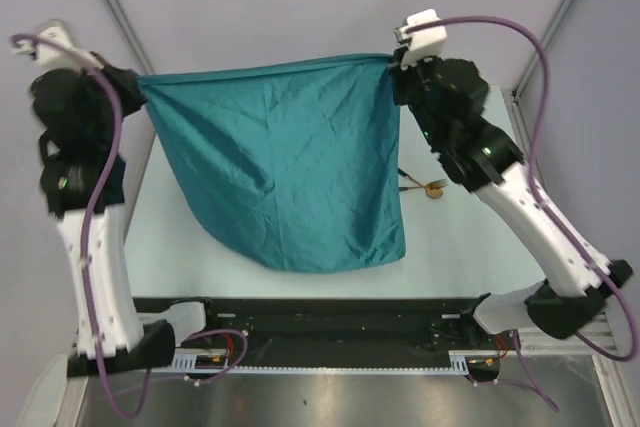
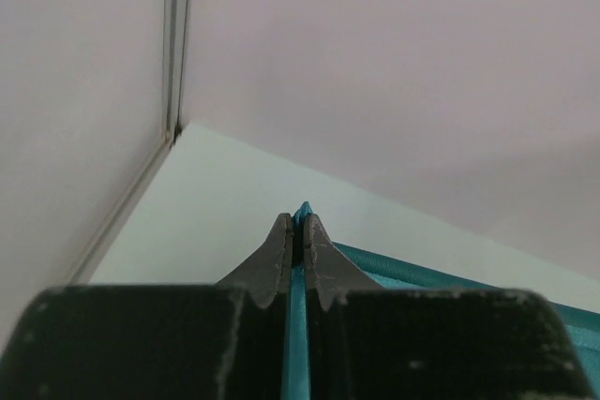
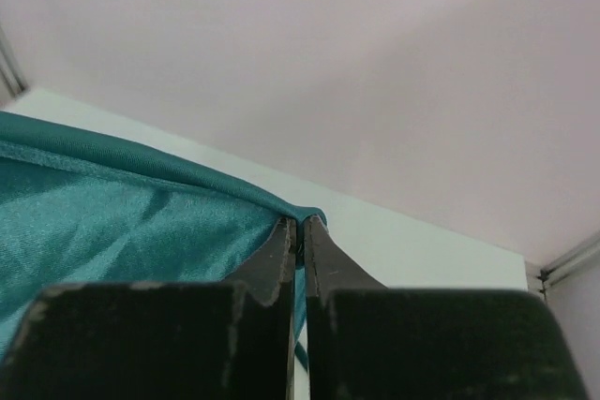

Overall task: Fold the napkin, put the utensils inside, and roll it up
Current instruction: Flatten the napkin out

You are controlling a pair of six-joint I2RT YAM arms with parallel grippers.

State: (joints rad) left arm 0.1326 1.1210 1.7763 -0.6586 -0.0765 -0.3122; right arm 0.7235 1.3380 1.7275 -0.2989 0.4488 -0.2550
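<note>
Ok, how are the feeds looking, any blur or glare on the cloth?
Top external: even light, sharp, napkin creases crisp, utensils tiny but visible. Left wrist: soft focus, dark foreground, only a sliver of napkin. Right wrist: sheen on the napkin, no blown-out glare, slightly soft.

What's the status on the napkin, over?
Left end effector shut on napkin corner. Right end effector shut on opposite corner. Napkin held up. Utensils on table by right arm.
</note>
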